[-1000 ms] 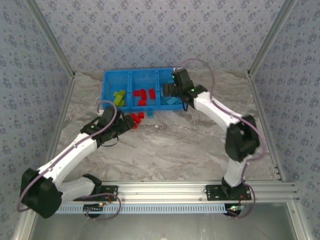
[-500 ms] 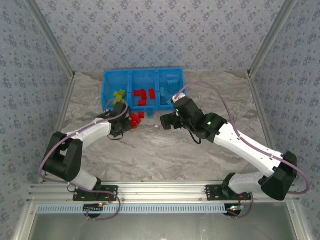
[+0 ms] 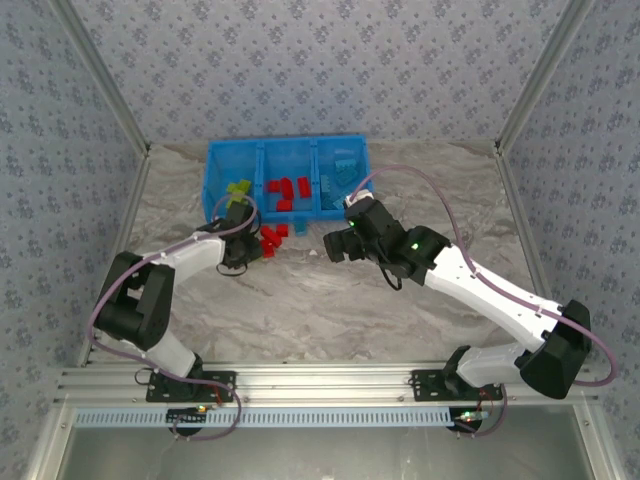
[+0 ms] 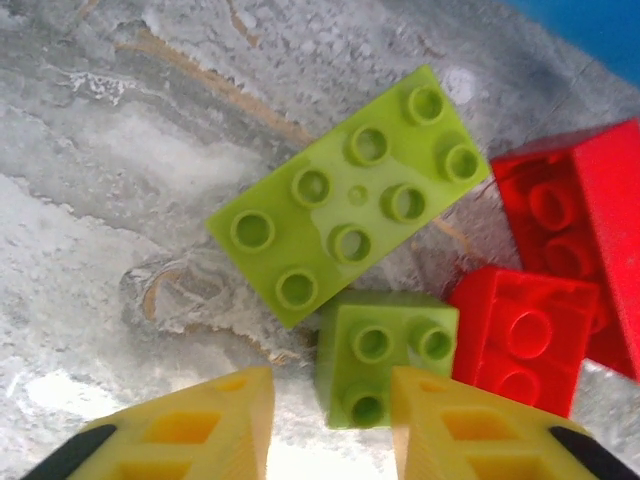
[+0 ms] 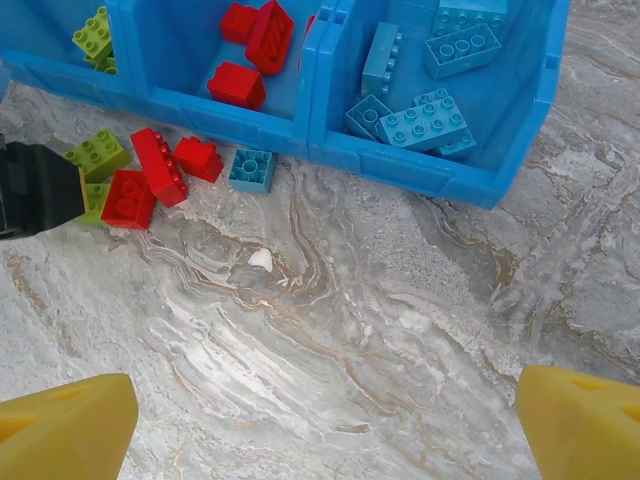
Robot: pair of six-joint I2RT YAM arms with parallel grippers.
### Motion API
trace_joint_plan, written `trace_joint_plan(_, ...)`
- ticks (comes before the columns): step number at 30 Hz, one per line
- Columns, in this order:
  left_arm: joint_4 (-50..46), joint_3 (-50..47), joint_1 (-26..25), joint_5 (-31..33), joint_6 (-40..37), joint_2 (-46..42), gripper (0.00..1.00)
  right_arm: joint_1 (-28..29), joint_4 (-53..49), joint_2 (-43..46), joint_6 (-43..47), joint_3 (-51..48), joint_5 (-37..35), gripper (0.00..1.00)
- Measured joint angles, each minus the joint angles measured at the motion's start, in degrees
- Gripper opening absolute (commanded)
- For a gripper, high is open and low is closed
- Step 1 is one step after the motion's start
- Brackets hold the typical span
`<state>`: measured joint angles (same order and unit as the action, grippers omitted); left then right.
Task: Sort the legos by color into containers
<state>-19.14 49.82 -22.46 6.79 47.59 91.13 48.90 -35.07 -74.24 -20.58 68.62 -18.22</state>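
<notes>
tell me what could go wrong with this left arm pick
1. The small green brick sits off-centre ahead of the left jaws, partly hidden behind one finger; closing could push it away rather than grip it.
2. A red brick and the big green brick lie right against it, so either might get dragged or lifted along.

Red brick [image 4: 600, 230] right of big lime brick [image 4: 350, 195] is edge-cropped; small lime brick [image 4: 380, 340] below is partly covered by left hand [image 4: 328, 390].
</notes>
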Motion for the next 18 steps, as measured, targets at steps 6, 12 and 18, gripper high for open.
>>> trace_joint_plan(6, -0.81, -6.91, -0.07, -0.37, 0.04, -7.3, 0.31, 0.28, 0.0, 0.0, -0.39, 0.0, -0.04, 1.0)
trace_joint_plan(12, -5.46, -10.19, -1.92, 0.07, 0.2, -19.71, 0.56, 0.55, 0.0, -0.07, -0.61, 0.0, -0.07, 1.0)
trace_joint_plan(18, -4.33, -9.88, -2.4, 0.98, -1.6, -19.06, 0.68, 0.76, 0.02, -1.2, -0.61, 0.59, -0.09, 1.0)
